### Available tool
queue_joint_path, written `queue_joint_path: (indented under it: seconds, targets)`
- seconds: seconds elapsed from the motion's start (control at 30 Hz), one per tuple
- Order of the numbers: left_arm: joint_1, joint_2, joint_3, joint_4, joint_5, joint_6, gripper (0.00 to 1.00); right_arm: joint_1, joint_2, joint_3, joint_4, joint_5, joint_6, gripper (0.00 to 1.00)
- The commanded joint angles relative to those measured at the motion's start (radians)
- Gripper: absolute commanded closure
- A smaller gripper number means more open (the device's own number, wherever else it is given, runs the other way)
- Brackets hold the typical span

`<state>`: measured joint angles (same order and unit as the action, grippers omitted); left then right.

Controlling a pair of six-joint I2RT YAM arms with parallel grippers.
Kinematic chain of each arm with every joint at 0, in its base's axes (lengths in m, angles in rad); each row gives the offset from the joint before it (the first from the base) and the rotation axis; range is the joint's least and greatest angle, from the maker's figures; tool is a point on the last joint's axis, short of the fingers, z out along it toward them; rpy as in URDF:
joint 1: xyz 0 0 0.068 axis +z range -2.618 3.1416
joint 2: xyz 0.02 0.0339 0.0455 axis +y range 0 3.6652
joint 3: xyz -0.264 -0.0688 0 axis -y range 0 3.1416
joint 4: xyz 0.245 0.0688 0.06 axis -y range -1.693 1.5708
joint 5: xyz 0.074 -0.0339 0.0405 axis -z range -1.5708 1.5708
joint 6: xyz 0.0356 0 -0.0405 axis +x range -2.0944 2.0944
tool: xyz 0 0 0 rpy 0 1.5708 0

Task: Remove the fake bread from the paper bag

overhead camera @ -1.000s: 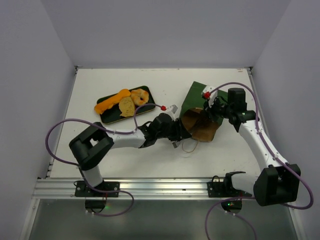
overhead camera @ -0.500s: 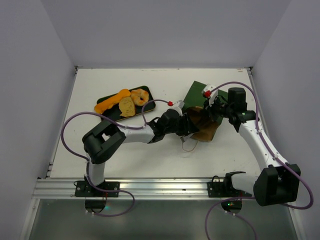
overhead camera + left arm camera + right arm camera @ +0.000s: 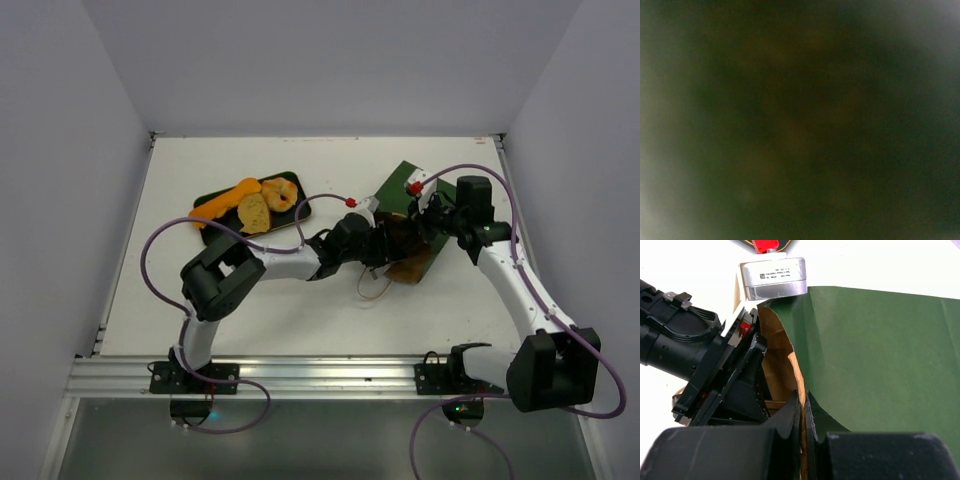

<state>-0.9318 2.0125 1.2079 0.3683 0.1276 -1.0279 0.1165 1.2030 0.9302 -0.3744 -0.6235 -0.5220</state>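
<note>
Pinching the dark green paper bag [image 3: 880,365] by its rim, the right gripper [image 3: 804,410] seemingly props it open for the left gripper [image 3: 378,243] inside, state unclear.

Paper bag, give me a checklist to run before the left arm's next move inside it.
1. Rim of the paper bag clamped by the right gripper: ok.
2. Bag mouth open toward the left gripper: ok.
3. Left gripper reaching into the mouth: ok.
4. Left wrist view of the contents: not ok, only dark blur.
5. Anything inside the bag to grab: cannot tell.
6. Left jaws open or gripping: cannot tell.
</note>
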Motion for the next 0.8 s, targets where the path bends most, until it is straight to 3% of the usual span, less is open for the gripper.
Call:
queue_joint_path:
  seconds: [0.0, 0.1, 0.23, 0.43, 0.77]
  targets:
    - [0.008, 0.017, 0.047, 0.037, 0.004, 0.043, 0.53, 0.000, -0.026, -0.004, 0.020, -0.062, 0.019, 1.00]
    - [0.010, 0.031, 0.048, 0.049, 0.029, 0.049, 0.60, 0.000, -0.025, -0.005, 0.023, -0.064, 0.020, 1.00]
    - [0.014, 0.052, 0.048, 0.070, 0.052, 0.045, 0.80, -0.001, -0.026, -0.007, 0.026, -0.061, 0.025, 1.00]
    - [0.016, 0.046, 0.039, 0.070, 0.032, 0.046, 1.00, 0.000, -0.034, -0.008, 0.025, -0.045, 0.027, 1.00]
    - [0.016, -0.130, -0.131, 0.035, -0.031, 0.098, 1.00, -0.001, -0.042, -0.008, 0.060, 0.067, 0.060, 1.00]
